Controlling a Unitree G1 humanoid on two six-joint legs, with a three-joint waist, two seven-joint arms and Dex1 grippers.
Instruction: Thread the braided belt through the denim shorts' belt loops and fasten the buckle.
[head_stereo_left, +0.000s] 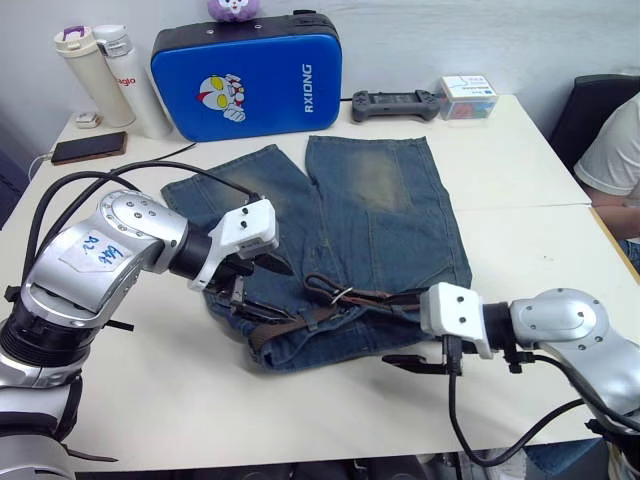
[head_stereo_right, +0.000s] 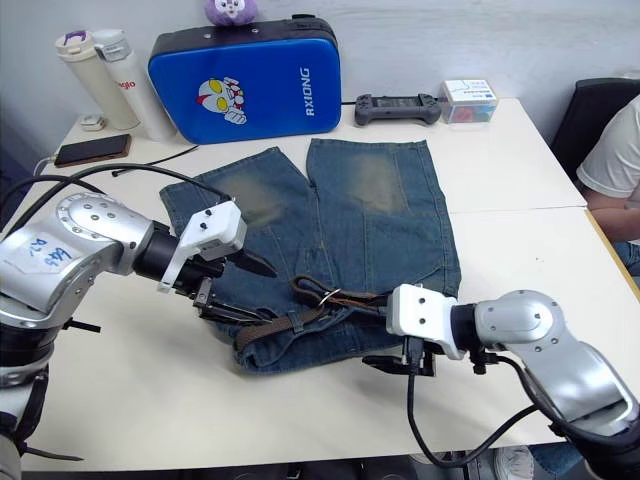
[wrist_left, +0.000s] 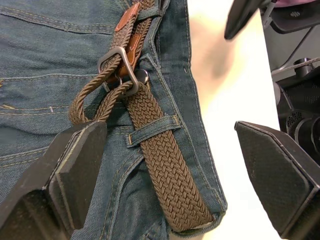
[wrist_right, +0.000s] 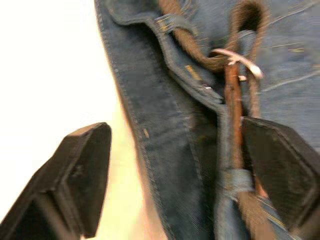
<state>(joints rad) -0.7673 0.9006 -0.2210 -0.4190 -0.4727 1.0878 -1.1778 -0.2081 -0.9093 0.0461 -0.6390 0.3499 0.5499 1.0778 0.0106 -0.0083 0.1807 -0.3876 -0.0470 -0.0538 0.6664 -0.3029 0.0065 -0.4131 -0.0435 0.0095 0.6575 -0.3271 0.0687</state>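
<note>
Denim shorts (head_stereo_left: 360, 230): flat on the desk (head_stereo_left: 530, 170), waistband toward its near edge.
Braided belt (wrist_left: 160, 165): lying along the waistband, under a belt loop (wrist_left: 152, 131), strap looped at the buckle (wrist_left: 120, 67).
Left gripper (head_stereo_left: 262, 285): jaws wide open, over the waistband's left end, belt between them.
Right gripper (head_stereo_left: 405, 360): jaws open, straddling the waistband edge, buckle just ahead.

braided belt (wrist_left: 160, 170) buckled (wrist_left: 119, 67) through denim shorts (head_stereo_left: 380, 210)
</note>
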